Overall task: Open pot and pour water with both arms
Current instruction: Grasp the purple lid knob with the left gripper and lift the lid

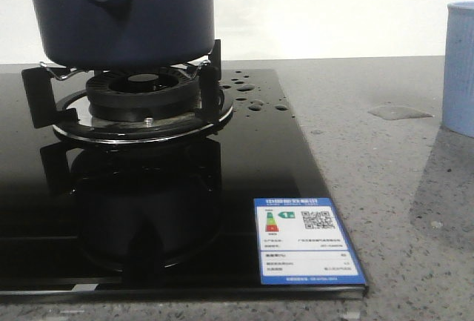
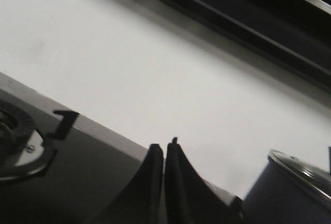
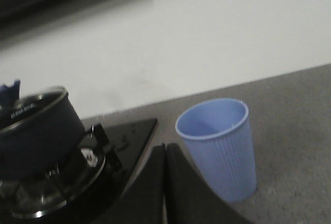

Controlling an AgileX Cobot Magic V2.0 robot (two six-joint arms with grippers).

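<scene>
— Where do we find the pot (image 1: 118,13)?
— On the burner (image 1: 141,95), water (image 1: 400,112) pooled beside the cup (image 3: 220,146).
— And our grippers?
— Left gripper (image 2: 164,154) and right gripper (image 3: 164,154): fingers pressed together, empty.

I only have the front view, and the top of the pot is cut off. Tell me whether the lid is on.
Observer: The lid is on the pot; the right wrist view shows its metal rim seated on top.
Operator: Report the left jaws.
Observer: The left gripper has its jaws shut and holds nothing.
Operator: Now the right.
Observer: The right gripper is also shut and empty, with the blue cup just ahead of it.
</scene>
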